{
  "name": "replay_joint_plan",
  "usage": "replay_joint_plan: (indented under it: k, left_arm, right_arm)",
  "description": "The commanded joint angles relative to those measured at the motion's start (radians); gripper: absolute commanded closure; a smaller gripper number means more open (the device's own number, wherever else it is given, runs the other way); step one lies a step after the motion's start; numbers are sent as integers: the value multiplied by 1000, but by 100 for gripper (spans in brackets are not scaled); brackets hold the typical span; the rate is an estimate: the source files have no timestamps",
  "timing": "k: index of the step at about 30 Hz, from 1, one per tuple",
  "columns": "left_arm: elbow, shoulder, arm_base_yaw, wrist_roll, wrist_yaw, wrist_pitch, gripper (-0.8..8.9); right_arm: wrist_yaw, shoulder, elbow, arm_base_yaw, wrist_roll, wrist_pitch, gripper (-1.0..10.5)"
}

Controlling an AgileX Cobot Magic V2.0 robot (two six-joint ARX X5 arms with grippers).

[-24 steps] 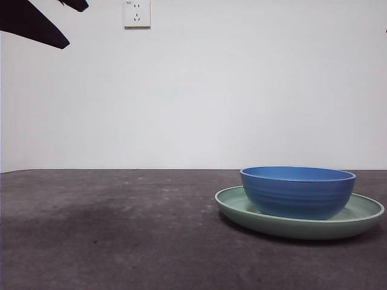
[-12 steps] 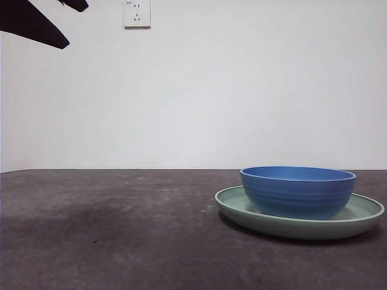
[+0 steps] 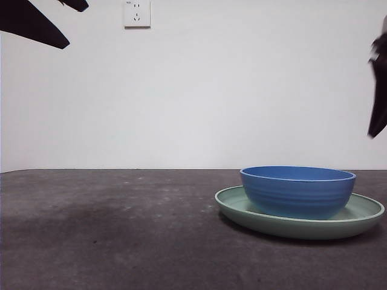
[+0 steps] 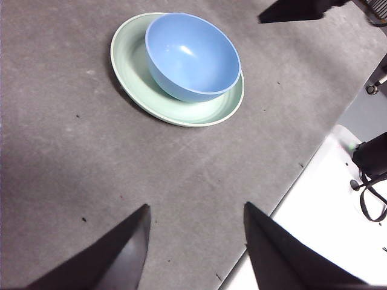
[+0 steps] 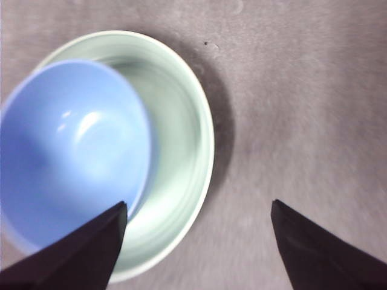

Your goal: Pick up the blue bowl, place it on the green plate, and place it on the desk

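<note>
The blue bowl (image 3: 297,191) stands upright inside the green plate (image 3: 363,211) on the desk (image 3: 109,235), at the right of the front view. Bowl (image 4: 192,55) and plate (image 4: 128,53) also show in the left wrist view, far from my left gripper (image 4: 195,232), which is open, empty and high above the desk. My right gripper (image 5: 196,226) is open and empty above the plate's edge, with the bowl (image 5: 66,151) and plate (image 5: 181,139) below it. In the front view a dark blurred arm tip (image 3: 379,90) shows at the right edge.
A wall socket (image 3: 136,13) is on the white wall behind. The waiting arm shows as a black tip (image 3: 33,24) at the top left corner. In the left wrist view the desk's edge (image 4: 290,187) runs beside a white surface with cables.
A dark arm has come into the front view at the right edge, above the bowl and plate. The bowl, plate and the top-left tip have not moved.
</note>
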Motion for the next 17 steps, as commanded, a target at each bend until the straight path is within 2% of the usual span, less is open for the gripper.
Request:
replay_joint_plan:
  k: [1,11,17]
  left_arm:
    - [6,6,-3,9,7,14,564]
    - [6,6,-3,9,7,14,564]
    - [6,6,-3,9,7,14,564]
  right_arm:
    - [-11,76,18,-1,5,41,599]
    - [-69,285,18,0,5,166,677]
    - [-72,363,18,0,6,205,724]
